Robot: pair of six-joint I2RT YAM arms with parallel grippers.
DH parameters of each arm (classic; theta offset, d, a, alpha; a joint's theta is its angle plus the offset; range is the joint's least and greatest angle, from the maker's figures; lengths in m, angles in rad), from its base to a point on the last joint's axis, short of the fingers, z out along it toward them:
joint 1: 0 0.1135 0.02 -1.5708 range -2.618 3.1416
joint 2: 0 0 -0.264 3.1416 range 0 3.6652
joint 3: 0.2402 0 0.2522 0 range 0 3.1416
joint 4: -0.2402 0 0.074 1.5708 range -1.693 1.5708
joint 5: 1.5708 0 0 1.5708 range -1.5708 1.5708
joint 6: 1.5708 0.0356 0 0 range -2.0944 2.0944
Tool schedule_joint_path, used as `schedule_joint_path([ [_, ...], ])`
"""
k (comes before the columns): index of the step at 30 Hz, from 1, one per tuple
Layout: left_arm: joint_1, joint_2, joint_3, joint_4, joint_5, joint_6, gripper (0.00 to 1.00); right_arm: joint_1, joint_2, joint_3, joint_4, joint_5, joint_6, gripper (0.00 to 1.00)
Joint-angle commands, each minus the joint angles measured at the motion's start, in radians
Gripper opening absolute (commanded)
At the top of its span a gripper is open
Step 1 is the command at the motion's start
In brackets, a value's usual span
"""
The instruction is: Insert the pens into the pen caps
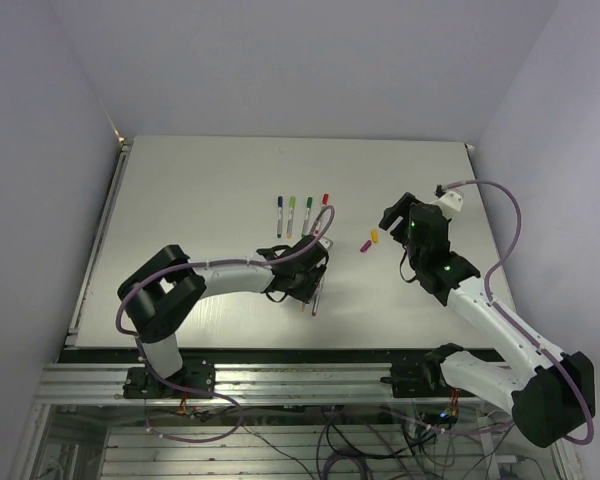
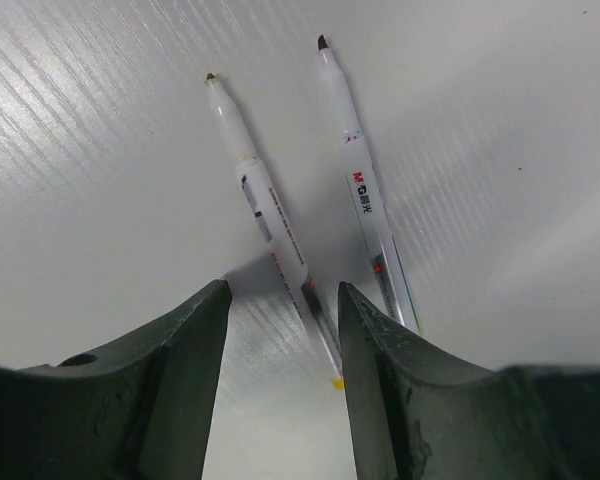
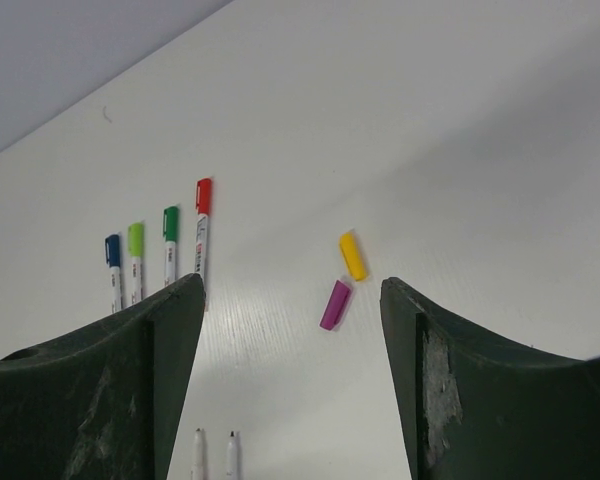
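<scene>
Yellow cap (image 3: 352, 256) and purple cap (image 3: 335, 305) lie beyond parted fingers (image 3: 130, 390).

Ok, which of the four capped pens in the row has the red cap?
The red-capped pen is at the row's right end, beside the dark green-capped pen, and reaches farthest back.

Robotics lab, aluminium frame (image 1: 280, 381), white table (image 1: 200, 200)
</scene>
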Motion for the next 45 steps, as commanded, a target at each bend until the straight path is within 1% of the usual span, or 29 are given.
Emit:
schedule_joint_path([
  [1, -0.014, 0.012, 0.001, -0.011, -0.046, 0.019, 0.58, -0.003, 0.011, -0.006, 0.035, 0.006, -0.002, 0.70],
  [7, -0.022, 0.033, 0.031, -0.083, -0.091, 0.024, 0.57, -0.003, 0.023, -0.003, 0.043, 0.003, -0.009, 0.70],
  [12, -0.028, 0.033, 0.026, -0.188, -0.136, 0.013, 0.52, -0.003, 0.027, -0.001, 0.047, 0.010, -0.020, 0.70],
  [15, -0.032, 0.030, 0.009, -0.219, -0.139, -0.005, 0.50, -0.003, 0.030, -0.003, 0.051, 0.009, -0.024, 0.70],
  [16, -0.033, 0.031, 0.003, -0.223, -0.136, -0.013, 0.48, -0.003, 0.033, -0.003, 0.053, 0.008, -0.025, 0.70],
  [17, -0.034, 0.034, 0.000, -0.228, -0.130, -0.019, 0.45, -0.003, 0.037, -0.001, 0.054, 0.006, -0.025, 0.70],
  [18, -0.036, 0.036, -0.003, -0.230, -0.124, -0.026, 0.40, -0.003, 0.041, 0.000, 0.054, 0.006, -0.025, 0.70],
  [21, -0.039, 0.048, -0.011, -0.232, -0.108, -0.052, 0.08, -0.003, 0.051, 0.007, 0.059, 0.002, -0.030, 0.70],
  [25, -0.041, 0.070, 0.004, -0.239, -0.093, -0.063, 0.07, -0.003, 0.062, 0.008, 0.063, 0.001, -0.037, 0.70],
  [29, -0.041, 0.090, 0.019, -0.241, -0.114, -0.070, 0.07, -0.003, 0.082, 0.014, 0.049, 0.010, -0.052, 0.68],
  [34, -0.033, 0.059, 0.066, -0.215, -0.152, -0.045, 0.07, -0.003, 0.185, 0.071, -0.056, 0.046, -0.080, 0.64],
  [35, -0.027, 0.050, 0.080, -0.208, -0.158, -0.040, 0.07, -0.005, 0.214, 0.085, -0.087, 0.048, -0.085, 0.62],
  [37, -0.009, 0.029, 0.112, -0.197, -0.169, -0.032, 0.07, -0.005, 0.272, 0.115, -0.128, 0.057, -0.080, 0.58],
  [40, 0.030, -0.019, 0.140, -0.166, -0.161, -0.034, 0.07, -0.007, 0.343, 0.143, -0.143, 0.049, -0.089, 0.54],
  [45, 0.124, -0.126, 0.102, -0.053, -0.071, -0.065, 0.07, -0.028, 0.439, 0.183, -0.125, -0.003, -0.125, 0.47],
])
